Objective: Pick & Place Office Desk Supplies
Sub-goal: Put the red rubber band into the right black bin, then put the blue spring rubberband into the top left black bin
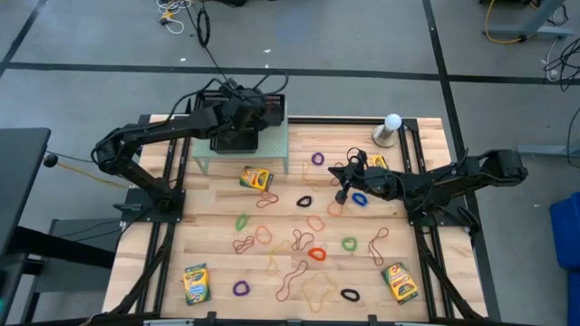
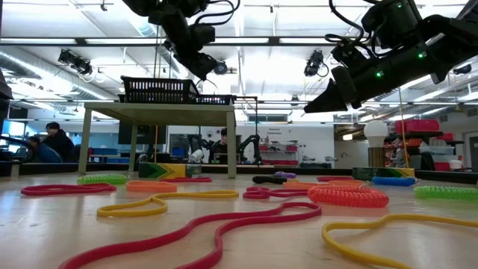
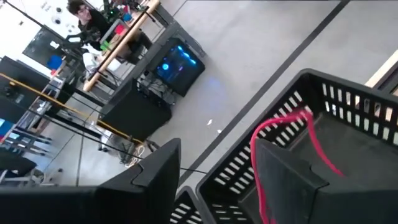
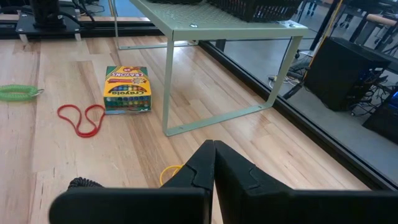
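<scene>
I log: left tool (image 3: 217, 180) spread over black mesh tray (image 3: 348, 124), red rubber band (image 3: 292, 134) draped on one finger; right tool (image 4: 213, 171) pressed together above desk (image 4: 56, 155); crayon box (image 4: 127, 89) beside green stand (image 4: 249, 22).

A robot lab is shown: rows of ceiling lights (image 2: 89, 90), a grey floor with cables (image 1: 177, 14), and people at desks (image 2: 52, 142) are seen.

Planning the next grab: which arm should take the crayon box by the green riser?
Left, probably. The right gripper hangs shut over the table, and the crayon box lies on the left arm's side. The left gripper sits over the black mesh tray, a red band hanging at its finger.
</scene>
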